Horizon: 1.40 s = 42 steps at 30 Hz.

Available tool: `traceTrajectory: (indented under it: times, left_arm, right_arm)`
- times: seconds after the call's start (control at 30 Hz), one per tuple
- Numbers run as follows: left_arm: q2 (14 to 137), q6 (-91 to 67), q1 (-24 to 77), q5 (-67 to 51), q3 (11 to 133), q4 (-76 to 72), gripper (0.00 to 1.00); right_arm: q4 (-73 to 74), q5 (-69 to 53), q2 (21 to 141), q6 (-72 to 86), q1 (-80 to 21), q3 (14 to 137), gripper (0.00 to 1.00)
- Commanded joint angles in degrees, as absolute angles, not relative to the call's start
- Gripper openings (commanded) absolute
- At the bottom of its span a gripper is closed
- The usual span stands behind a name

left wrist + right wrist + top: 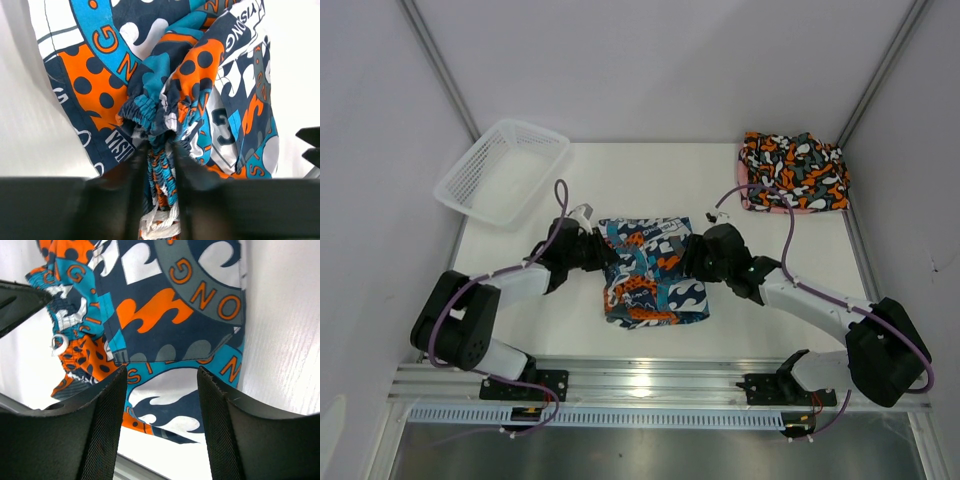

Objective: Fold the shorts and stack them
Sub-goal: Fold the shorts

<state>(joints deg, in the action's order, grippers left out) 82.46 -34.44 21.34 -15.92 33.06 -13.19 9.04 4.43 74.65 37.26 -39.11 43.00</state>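
Left gripper [161,150] pinches bunched waistband of teal-navy shorts [652,275], lying on table [650,180] toward near edge. Right gripper [161,377] agape over opposite side, holding nothing. Risk: one-sided pull would likely drag cloth askew, spoiling fold.

Likely a robotics lab: white-walled booth [660,60], aluminium mounting rail [650,378].

Looks steeply down from high behind the arm bases, far enough off to hold the whole flat white table [650,185]. Sits close on the left wrist, facing along the dark fingers [120,190] of the left gripper [160,155] into the soft teal-navy fabric shorts with orange-white graphics [210,75]. Sits as close on the right wrist, peering between the black ribbed fingers [95,435] of the right gripper [161,375] at those same shorts, shared also with the overhead view.
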Motion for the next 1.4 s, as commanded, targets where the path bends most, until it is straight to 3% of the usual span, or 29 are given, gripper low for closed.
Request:
traceTrajectory:
  times: [0.0,0.03,0.13,0.5,0.97,1.07,1.2,1.37]
  left_arm:
    - [84.6,-33.4,21.2,-17.3,36.6,-17.2,0.27]
    - [84.9,-33.3,21.2,-17.4,36.6,-17.5,0.15]
    - [85.0,-33.1,21.0,-19.0,37.7,-17.4,0.00]
    - [79.5,-33.8,15.1,-24.7,42.7,-11.5,0.00]
    - [94.5,-27.5,13.4,-16.4,46.1,-6.2,0.00]
    - [94.2,-26.2,13.4,-13.6,47.0,-3.3,0.00]
    - [93.3,-24.9,13.4,-10.3,48.6,-0.4,0.00]
    - [94.0,-23.7,13.4,-9.1,51.6,2.7,0.00]
  right_arm:
    - [6.2,3.4,74.2,36.5,-38.7,42.6,0.59]
    - [6.0,3.3,74.4,36.5,-38.6,42.4,0.59]
    - [5.2,2.5,74.8,36.4,-38.0,41.9,0.58]
    - [4.0,1.1,74.5,36.2,-36.6,40.6,0.57]
    - [-2.6,-6.6,77.4,35.5,-36.2,41.0,0.56]
    - [-8.5,-15.1,81.0,36.6,-34.9,41.4,0.50]
    - [-20.2,-24.9,87.5,41.0,-33.1,41.3,0.34]
    - [-27.3,-32.1,97.8,46.8,-32.9,42.6,0.25]
